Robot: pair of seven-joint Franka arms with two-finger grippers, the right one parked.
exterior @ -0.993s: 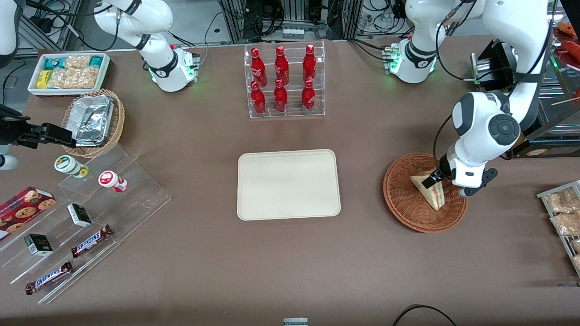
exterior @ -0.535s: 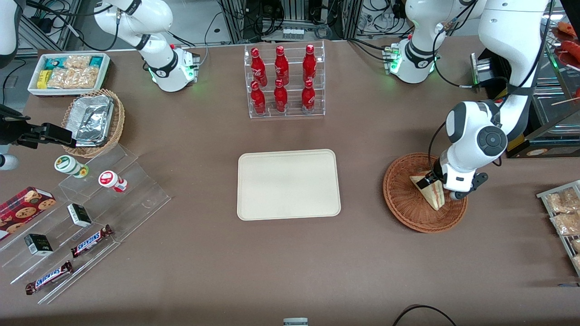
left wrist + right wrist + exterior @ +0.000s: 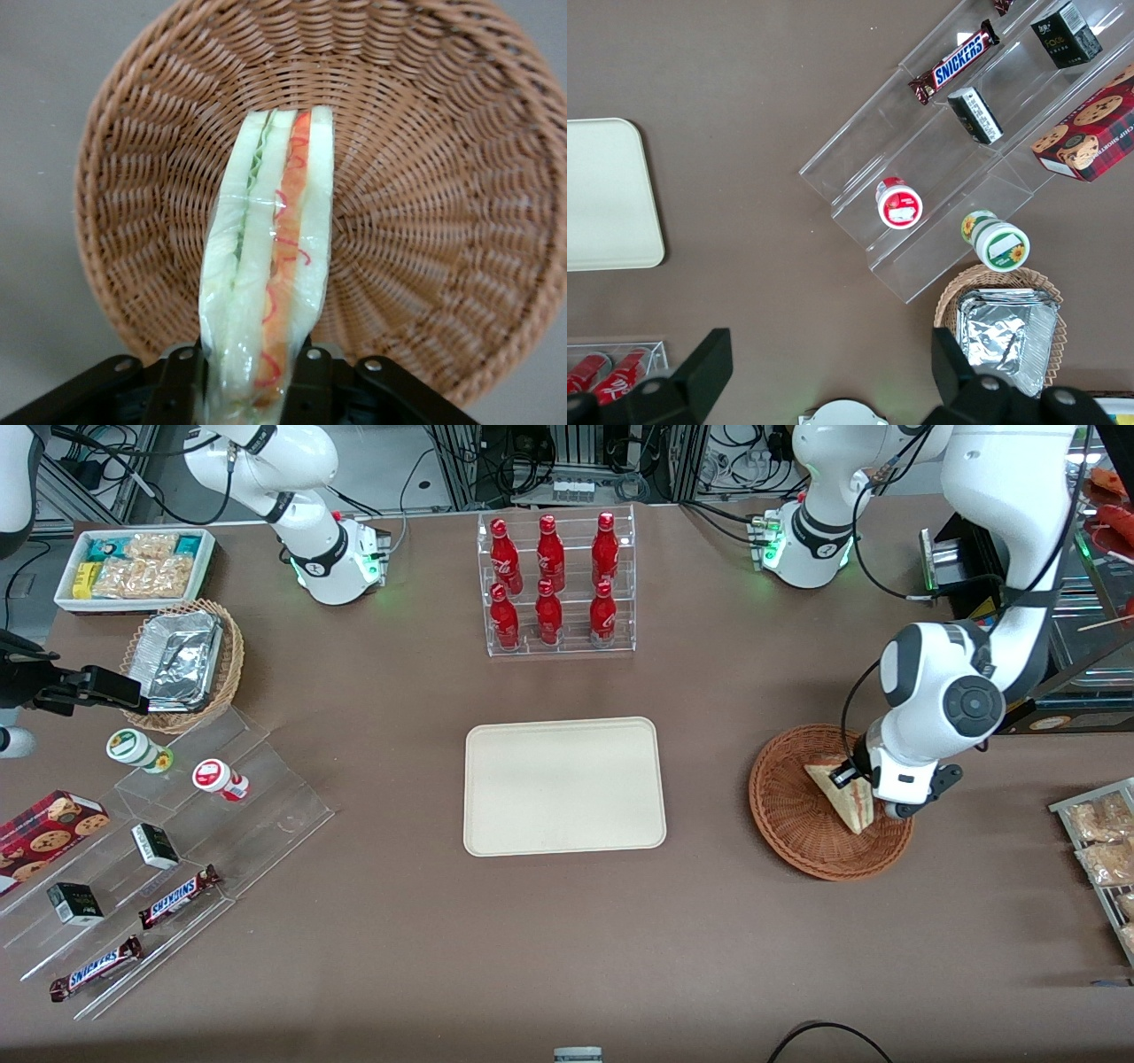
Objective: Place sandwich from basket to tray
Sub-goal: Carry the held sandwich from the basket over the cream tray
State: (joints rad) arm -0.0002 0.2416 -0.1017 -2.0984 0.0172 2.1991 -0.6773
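The left gripper (image 3: pixel 252 376) pinches the clear-wrapped sandwich (image 3: pixel 266 266) by one end, a finger pressed on each bread face, with the wedge standing on edge over the round reddish-brown wicker basket (image 3: pixel 797 833), so this looks like the grasp-and-lift step. Next it calls for raising the sandwich clear of the basket rim and carrying it toward the parked arm's end to the cream tray (image 3: pixel 564 786), which holds nothing; the basket holds nothing else.

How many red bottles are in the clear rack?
6: three on the upper tier, three on the lower tier nearer the camera. The gripper is at the sandwich in the basket.
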